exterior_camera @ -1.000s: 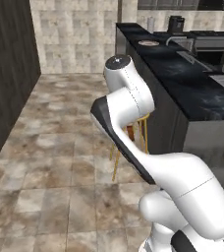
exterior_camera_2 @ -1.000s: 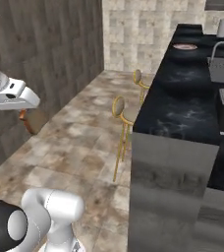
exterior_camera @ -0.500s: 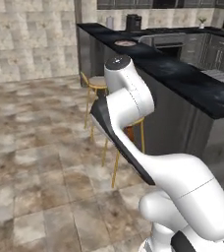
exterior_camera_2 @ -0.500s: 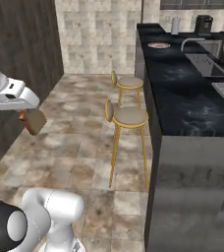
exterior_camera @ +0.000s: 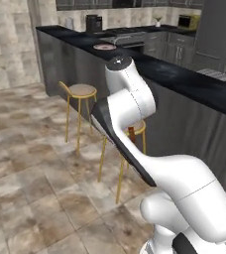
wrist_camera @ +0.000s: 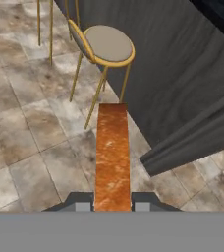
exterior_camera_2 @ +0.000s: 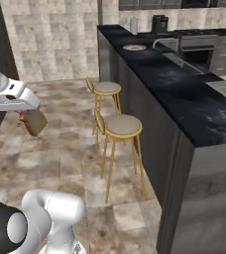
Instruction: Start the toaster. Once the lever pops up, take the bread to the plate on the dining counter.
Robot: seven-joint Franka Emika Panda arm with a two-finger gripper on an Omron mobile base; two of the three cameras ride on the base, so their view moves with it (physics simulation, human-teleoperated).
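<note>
Your pincer (wrist_camera: 112, 206) was clenched on the bread (wrist_camera: 112, 155), the slice standing edge-on between the two fingertips at the bottom centre of the hand view and reaching up toward the middle of the frame. In the right base view the same slice (exterior_camera_2: 34, 121) hung at the left edge, below the hand and over bare floor.

What changed over the last second was the outlook, not the grip: the whole scene swung across both base views, so your base was turning and driving while the arm kept its pose. The dining counter (exterior_camera: 184, 74), earlier a strip at the upper right of the left base view, now ran across the upper half, with two stools (exterior_camera_2: 120, 126) in front of it. The plate (exterior_camera_2: 134, 47) sat on the counter's far end, at upper centre of the right base view, well apart from the bread.

I judge the toasting done and the carry under way; you still had ground to cover along the counter.
</note>
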